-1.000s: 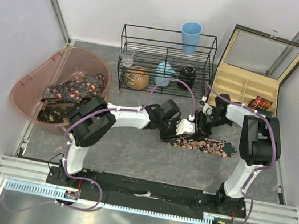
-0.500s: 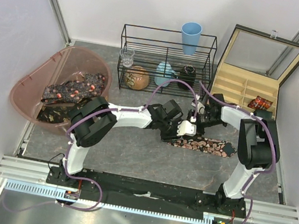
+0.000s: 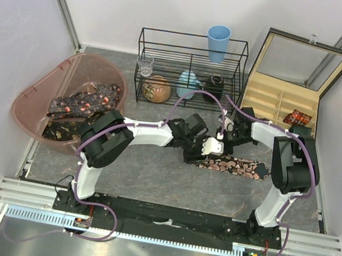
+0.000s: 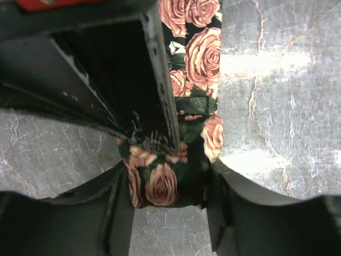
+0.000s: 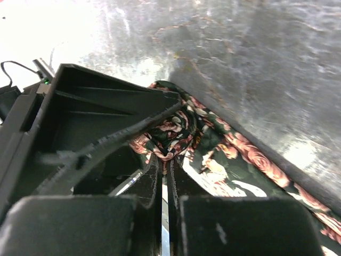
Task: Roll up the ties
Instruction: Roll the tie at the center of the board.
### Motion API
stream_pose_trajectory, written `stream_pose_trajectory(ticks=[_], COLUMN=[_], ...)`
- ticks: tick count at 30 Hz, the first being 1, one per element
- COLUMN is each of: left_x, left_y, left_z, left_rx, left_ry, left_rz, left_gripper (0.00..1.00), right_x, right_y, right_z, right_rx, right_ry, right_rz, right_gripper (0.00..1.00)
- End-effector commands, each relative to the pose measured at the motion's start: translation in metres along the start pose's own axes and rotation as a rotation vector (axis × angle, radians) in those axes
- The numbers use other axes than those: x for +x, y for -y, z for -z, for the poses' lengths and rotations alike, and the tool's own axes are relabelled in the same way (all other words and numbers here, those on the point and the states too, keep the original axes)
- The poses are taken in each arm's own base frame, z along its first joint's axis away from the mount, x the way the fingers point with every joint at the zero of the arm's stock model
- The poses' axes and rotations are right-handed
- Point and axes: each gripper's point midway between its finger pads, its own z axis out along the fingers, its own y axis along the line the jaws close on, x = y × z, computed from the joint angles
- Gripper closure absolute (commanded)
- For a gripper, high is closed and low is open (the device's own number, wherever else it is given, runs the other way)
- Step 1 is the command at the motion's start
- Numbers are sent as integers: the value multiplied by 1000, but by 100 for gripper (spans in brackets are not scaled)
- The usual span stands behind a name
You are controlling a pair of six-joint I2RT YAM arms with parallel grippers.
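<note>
Since a second ago our right arm (image 3: pixel 270 129) has swung left, closing on the left one. On the grey table (image 3: pixel 150 171) the rose-patterned tie (image 3: pixel 237 167) lies flat at mid-table, its left end a coil (image 4: pixel 160 189). Our left gripper (image 3: pixel 211 147) is opening around the coil; our right gripper (image 5: pixel 165 160), nearly closed, pinches its core.

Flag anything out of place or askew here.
The pink tub sits tilted by the left wall, ties heaped inside. A blue cup stands atop the wire rack. The tie being rolled lies straight. Nothing looks spilled or damaged.
</note>
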Motion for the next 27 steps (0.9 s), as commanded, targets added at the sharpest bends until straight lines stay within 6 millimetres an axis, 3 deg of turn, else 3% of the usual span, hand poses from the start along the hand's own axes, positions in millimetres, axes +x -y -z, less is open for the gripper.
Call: stream_pose_trajectory(ticks=[1, 4, 5, 6, 12, 19, 20, 21, 27], left_x=[1, -17, -36, -42, -64, -53, -49, -46, -36], left_y=[17, 13, 7, 7, -4, -8, -10, -10, -8], left_z=[10, 20, 27, 30, 40, 53, 56, 58, 51], left_rx=[86, 73, 45, 40, -21, -60, -70, -90, -88], left_ry=[63, 166, 241, 271, 393, 518, 535, 569, 613], left_rz=[91, 97, 71, 58, 69, 130, 159, 151, 200], left_gripper=[39, 36, 34, 32, 31, 28, 15, 11, 9], right_x=[5, 3, 2, 2, 0, -7, -7, -6, 4], right_y=[52, 61, 62, 64, 76, 85, 87, 87, 94], right_z=[-2, 2, 2, 3, 6, 0, 0, -3, -8], right_rx=[258, 313, 323, 332, 417, 478, 487, 491, 507], right_ry=[7, 19, 21, 20, 11, 13, 12, 0, -34], right_rz=[2, 4, 5, 4, 9, 10, 8, 10, -1], right_gripper=[100, 100, 100, 100, 100, 100, 100, 100, 100])
